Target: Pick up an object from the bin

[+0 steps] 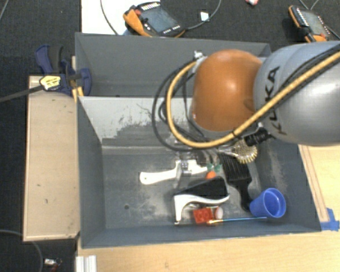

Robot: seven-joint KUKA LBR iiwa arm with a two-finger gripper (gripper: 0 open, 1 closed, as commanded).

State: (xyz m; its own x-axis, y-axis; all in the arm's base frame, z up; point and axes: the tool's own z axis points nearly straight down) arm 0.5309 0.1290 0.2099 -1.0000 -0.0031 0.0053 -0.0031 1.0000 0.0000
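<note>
Apparently hovers with gripper low in mid grey metal bin, just beside white curved plastic handle, probably lining up a grab; cannot tell jaw opening under orange domed wrist cover.

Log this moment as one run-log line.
end effector: low over bin middle | nearest: white handle, black-and-white piece | to its right: black brush, blue cup
</note>
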